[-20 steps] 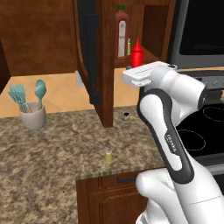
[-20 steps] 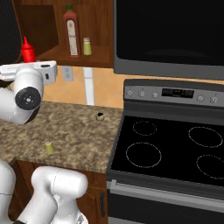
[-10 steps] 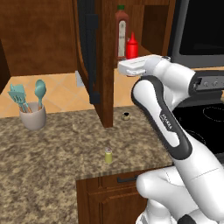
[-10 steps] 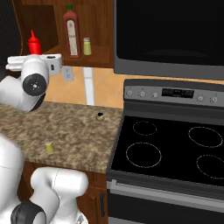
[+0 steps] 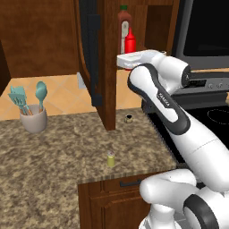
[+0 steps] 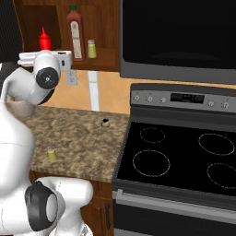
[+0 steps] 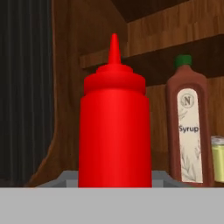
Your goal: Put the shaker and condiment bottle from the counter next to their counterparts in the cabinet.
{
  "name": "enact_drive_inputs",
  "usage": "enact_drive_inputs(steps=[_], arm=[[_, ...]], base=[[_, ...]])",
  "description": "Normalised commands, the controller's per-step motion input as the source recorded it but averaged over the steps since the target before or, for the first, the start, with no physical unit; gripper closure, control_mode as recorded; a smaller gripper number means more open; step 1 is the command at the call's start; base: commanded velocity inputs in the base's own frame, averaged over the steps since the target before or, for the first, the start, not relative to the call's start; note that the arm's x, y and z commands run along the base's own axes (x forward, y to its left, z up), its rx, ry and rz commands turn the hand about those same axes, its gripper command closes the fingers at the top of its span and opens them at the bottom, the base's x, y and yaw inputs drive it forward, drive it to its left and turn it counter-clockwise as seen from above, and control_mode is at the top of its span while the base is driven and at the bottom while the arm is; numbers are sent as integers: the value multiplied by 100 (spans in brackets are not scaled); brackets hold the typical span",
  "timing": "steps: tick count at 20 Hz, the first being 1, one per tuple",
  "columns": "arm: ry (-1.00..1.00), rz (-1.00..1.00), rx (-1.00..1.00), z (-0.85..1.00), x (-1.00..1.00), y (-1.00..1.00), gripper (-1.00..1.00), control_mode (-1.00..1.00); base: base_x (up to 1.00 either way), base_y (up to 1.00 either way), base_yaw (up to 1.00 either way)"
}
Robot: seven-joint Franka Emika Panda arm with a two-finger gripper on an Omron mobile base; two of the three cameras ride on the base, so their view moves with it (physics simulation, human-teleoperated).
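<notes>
The red condiment bottle (image 7: 114, 131) stands upright with my gripper (image 7: 114, 180) shut on its lower part. It is held at the open cabinet (image 5: 109, 67), just left of the tall red-brown syrup bottle (image 7: 188, 131); a slim yellowish shaker (image 7: 217, 162) stands right of that one. From the left base the condiment bottle (image 5: 130, 42) rises above my gripper (image 5: 129, 54), in front of the tall bottle (image 5: 124, 22). The right base view shows the condiment bottle (image 6: 44, 40), the tall bottle (image 6: 75, 34) and the slim shaker (image 6: 92, 48) in a row. The stubby shaker (image 5: 111, 159) stands on the counter (image 5: 53, 165) near its front edge.
The cabinet door (image 5: 91, 44) with its long dark handle hangs open left of my hand. A tiny dark jar (image 5: 129, 118) sits on the counter below the cabinet. A cup of teal utensils (image 5: 32, 118) stands at the left. The black stove (image 6: 184, 156) lies to the right.
My arm has carried the condiment bottle left and deeper towards the cabinet shelf, close to the tall bottle. The grip has stayed shut. The shaker on the counter has not moved.
</notes>
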Motion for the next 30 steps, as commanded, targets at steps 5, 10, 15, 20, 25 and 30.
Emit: enact_drive_inputs(steps=[5, 10, 15, 20, 25, 30], arm=[[0, 0, 0, -2, 53, 0, 100, -100], [0, 0, 0, -12, 24, 0, 100, -100], [0, 0, 0, -21, 20, 0, 100, -100], [0, 0, 0, 0, 37, 0, 100, -100], [0, 0, 0, 0, 36, 0, 100, -100], [0, 0, 0, -11, 28, 0, 100, -100]], base=[[0, 0, 0], [0, 0, 0], [0, 0, 0], [0, 0, 0], [0, 0, 0], [0, 0, 0]])
